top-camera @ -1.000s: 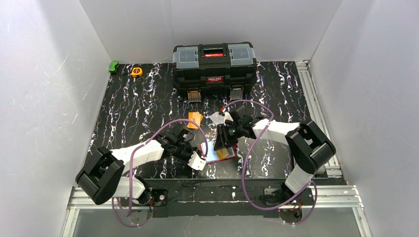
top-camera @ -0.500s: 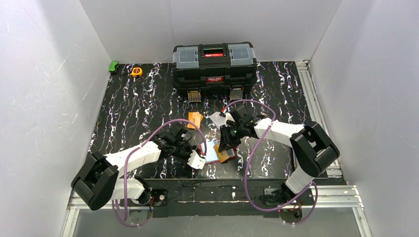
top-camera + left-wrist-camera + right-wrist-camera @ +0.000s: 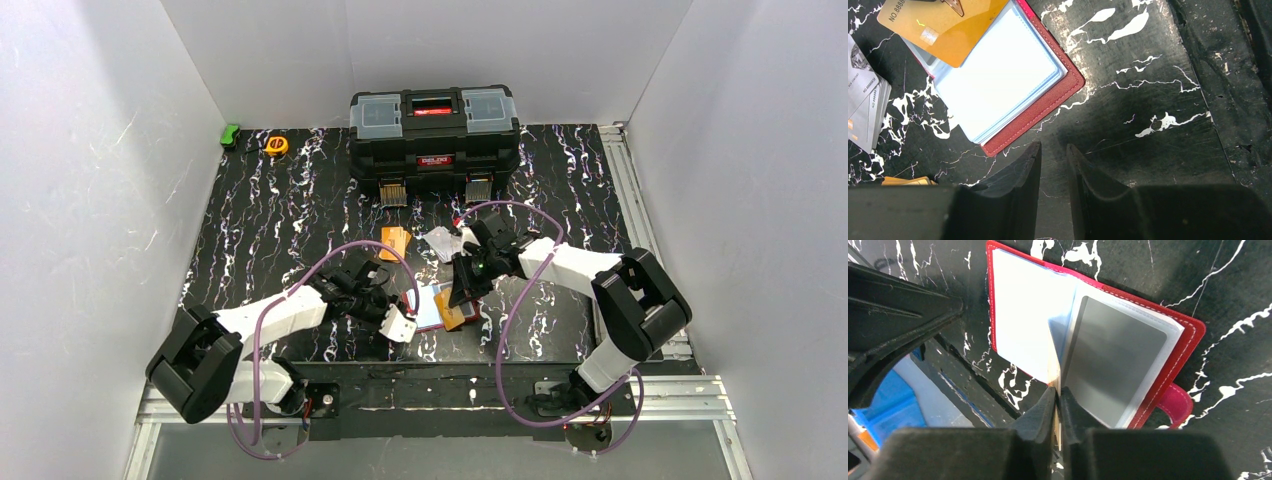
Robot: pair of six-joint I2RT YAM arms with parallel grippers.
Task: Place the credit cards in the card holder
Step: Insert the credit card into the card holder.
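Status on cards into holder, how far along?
Done: the card holder lies open; a grey card already seated. In hand: the right end effector pinches one orange card over the holder; the left end effector sits open beside it. Left: seat that card, then the grey pile and the orange pile.

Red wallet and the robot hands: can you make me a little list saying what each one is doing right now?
card holder: lying open, clear pockets up
orange card: overlaps the open holder
right gripper: shut on the orange card, seen edge-on
left gripper: jaws slightly apart, empty, beside the holder's corner
orange pile: farther back, untouched
whitish pile: next to the orange pile
toolbox: closed, at the far edge
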